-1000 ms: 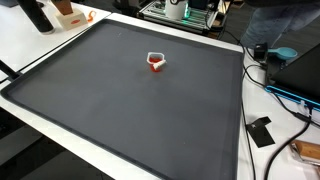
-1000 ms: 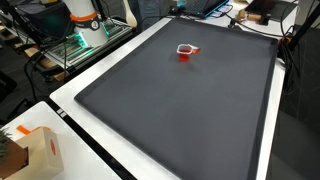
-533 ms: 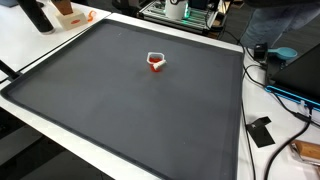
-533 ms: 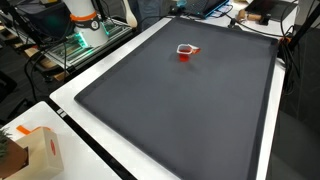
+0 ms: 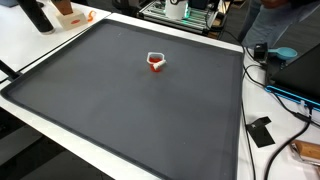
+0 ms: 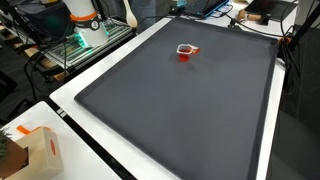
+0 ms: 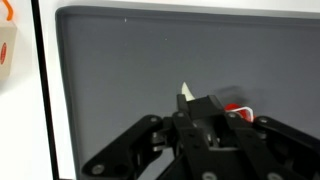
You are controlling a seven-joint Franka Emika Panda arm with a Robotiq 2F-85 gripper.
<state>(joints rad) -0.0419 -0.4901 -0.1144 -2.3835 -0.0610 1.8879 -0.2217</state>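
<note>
A small red object with a white rim (image 5: 155, 62) (image 6: 186, 50) stands alone on the dark mat (image 5: 130, 115) (image 6: 190, 115) in both exterior views, toward the mat's far part. Neither exterior view shows the gripper. In the wrist view my gripper (image 7: 198, 106) rises from the bottom edge with its jaws drawn together above the mat (image 7: 110, 70). A white pointed tip (image 7: 185, 93) pokes out just above the fingertips; whether it is held is unclear. The red object (image 7: 239, 108) peeks out right behind the fingers, partly hidden by them.
White table borders surround the mat. A cardboard box (image 6: 35, 152) sits at one corner, and an orange-and-white machine part (image 7: 5, 50) beyond the mat's edge. Cables (image 5: 285, 92) and a flat black item (image 5: 262, 131) lie beside the mat. Equipment racks (image 6: 70, 45) stand behind.
The red object and the mat stay as they were. A pale shape still shows at the top edge of an exterior view.
</note>
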